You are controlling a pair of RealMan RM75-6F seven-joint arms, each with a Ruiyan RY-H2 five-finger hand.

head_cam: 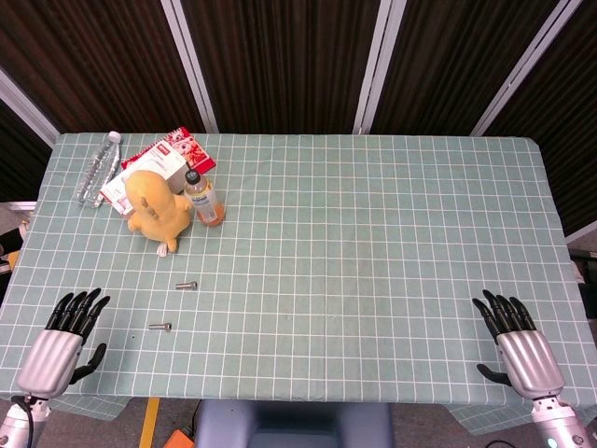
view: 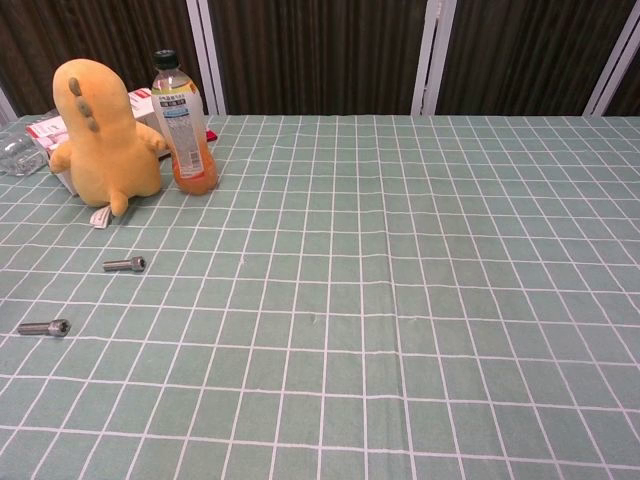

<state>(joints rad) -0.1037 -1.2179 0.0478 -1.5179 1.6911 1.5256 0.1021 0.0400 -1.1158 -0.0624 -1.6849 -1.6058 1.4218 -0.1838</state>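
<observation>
My left hand (head_cam: 63,340) hovers over the table's near left corner, fingers spread, holding nothing. My right hand (head_cam: 516,343) is at the near right corner, fingers likewise apart and empty. Neither hand shows in the chest view. Nearest the left hand lies a small metal bolt (head_cam: 159,327) (view: 44,327), with a second bolt (head_cam: 187,286) (view: 124,264) a little farther in. At the far left a yellow plush toy (head_cam: 157,211) (view: 100,135) sits beside an upright bottle of orange drink (head_cam: 202,197) (view: 183,125).
Behind the plush lie a white box (head_cam: 142,177) and a red packet (head_cam: 182,147); a clear plastic bottle (head_cam: 98,169) lies on its side at the far left edge. A green checked cloth (head_cam: 373,243) covers the table. Dark slatted panels stand behind.
</observation>
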